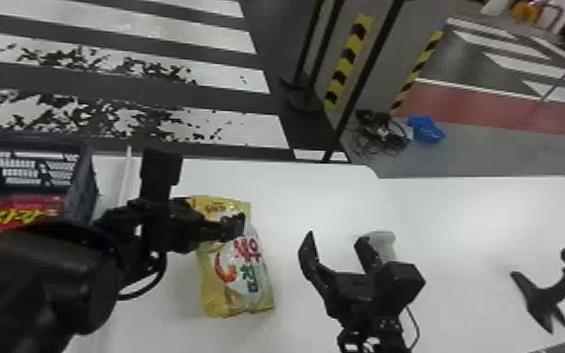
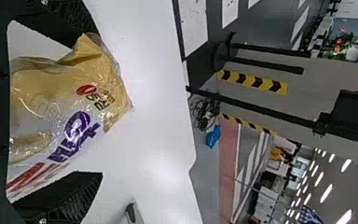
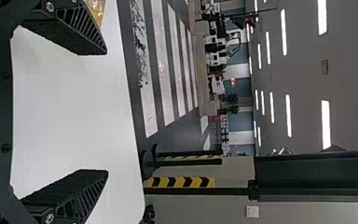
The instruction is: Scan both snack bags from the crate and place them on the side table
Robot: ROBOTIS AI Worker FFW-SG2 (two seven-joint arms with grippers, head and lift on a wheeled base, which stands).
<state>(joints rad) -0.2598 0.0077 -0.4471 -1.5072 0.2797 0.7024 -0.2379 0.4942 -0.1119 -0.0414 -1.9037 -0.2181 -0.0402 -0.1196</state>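
The left pincer [image 1: 235,226] has its fingers apart over the yellow snack bag [image 1: 237,286] on the white surface [image 1: 455,216]; the right pincer [image 1: 336,239], also spread, is near. What looks like a red snack bag [image 1: 26,211] lies inside the crate [image 1: 84,180].

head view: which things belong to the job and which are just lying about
Job:
- yellow snack bag
- red snack bag
- crate
- white table
- pale object, possibly the scanner

Just lying about:
- blue item on the floor
- black cables beside it
- black pronged object, though its use is unclear
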